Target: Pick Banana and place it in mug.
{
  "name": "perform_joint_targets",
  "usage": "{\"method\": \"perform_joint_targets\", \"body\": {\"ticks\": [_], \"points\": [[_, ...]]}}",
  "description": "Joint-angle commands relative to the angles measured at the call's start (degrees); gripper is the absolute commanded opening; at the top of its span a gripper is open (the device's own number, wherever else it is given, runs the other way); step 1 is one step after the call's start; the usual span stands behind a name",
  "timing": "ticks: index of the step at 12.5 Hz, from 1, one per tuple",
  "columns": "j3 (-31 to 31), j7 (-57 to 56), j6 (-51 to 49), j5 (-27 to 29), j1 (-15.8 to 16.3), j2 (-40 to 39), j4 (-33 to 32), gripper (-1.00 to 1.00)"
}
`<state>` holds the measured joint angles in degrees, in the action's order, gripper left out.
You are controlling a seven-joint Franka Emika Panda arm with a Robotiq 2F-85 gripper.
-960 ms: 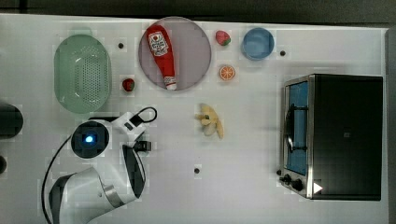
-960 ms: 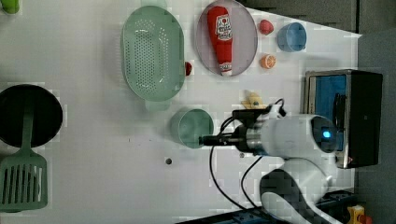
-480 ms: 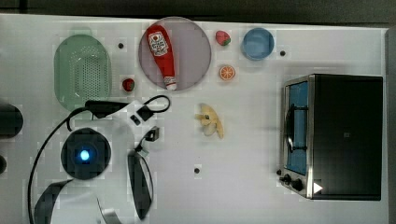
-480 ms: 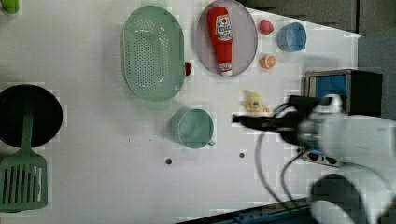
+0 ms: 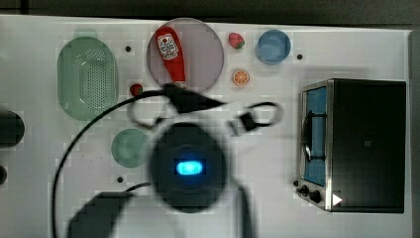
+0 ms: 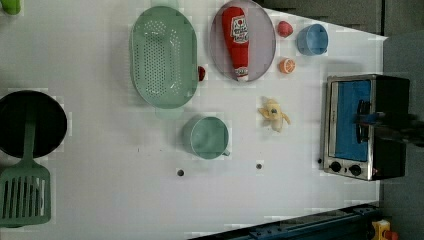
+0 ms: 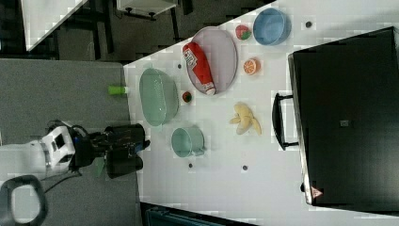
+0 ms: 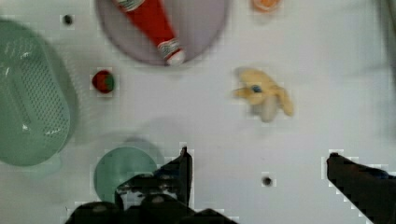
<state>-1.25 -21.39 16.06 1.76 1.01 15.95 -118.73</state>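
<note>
Banana (image 6: pixel 273 113): pale yellow, partly peeled, lying flat on the white table (image 6: pixel 100 200) between the mint-green mug (image 6: pixel 209 137) and the toaster oven (image 6: pixel 357 127), its long axis running diagonally toward the left view's lower right. Table: white, with small dark holes, edged by dark grey floor in the right view. Gripper (image 8: pixel 259 175): fingers spread wide and holding nothing, raised above the table with the banana ahead of the fingertips, untouched.

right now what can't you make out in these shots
- Banana: in the top view the blurred arm covers its spot.
- Mug: the wrist view has the open pincer overlapping its rim.
- Arm in the left view: cut off by the left view's right edge.
</note>
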Motion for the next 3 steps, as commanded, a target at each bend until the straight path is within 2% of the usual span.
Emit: {"method": "perform_joint_targets", "body": {"ticks": [1,3], "points": [[4.6,2.9,-7.3,-0.5,-2.7,-1.5,8.2,1.00],[5.1,2.9,-9.2,-4.8,-2.7,-1.8,12.0,1.00]]}}
